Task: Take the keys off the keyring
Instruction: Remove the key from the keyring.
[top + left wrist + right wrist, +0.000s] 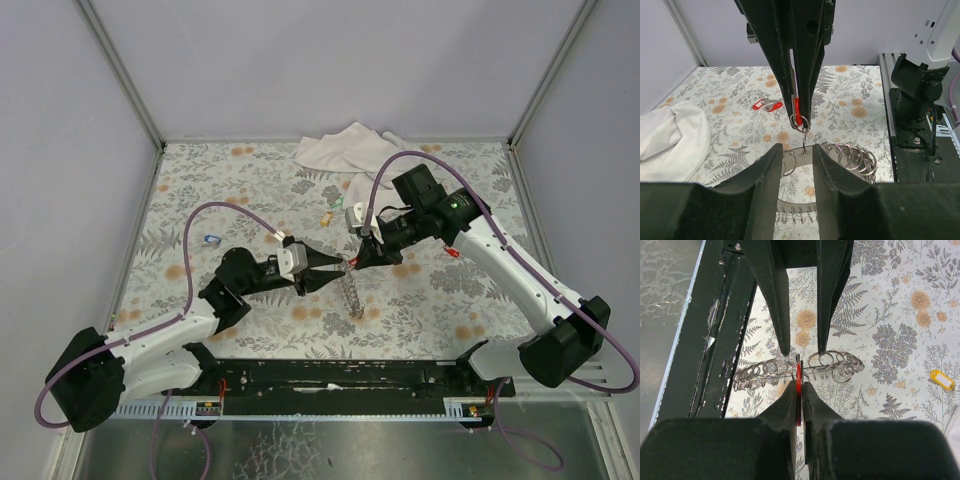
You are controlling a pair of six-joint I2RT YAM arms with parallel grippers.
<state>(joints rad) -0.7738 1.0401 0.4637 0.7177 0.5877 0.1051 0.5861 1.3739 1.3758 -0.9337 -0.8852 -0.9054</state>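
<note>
The keyring (350, 292), a silvery band strung with many small wire rings (855, 155), hangs between both grippers at mid-table. My left gripper (795, 150) is just short of it, fingers a little apart with the band running across just beyond their tips; it is also in the top view (338, 267). My right gripper (798, 385) is shut on a red key (798, 377) edge-on, and that key is still linked to the keyring (840, 365) by a small ring. From the left wrist the red key (797, 107) shows between the right fingers, which come down from above.
Loose keys lie on the floral table: a red one (455, 252) at right, a yellow one (328, 213), a blue one (210, 239) at left. A white cloth (345, 150) lies crumpled at the back edge. The right arm's base (920, 95) stands close by.
</note>
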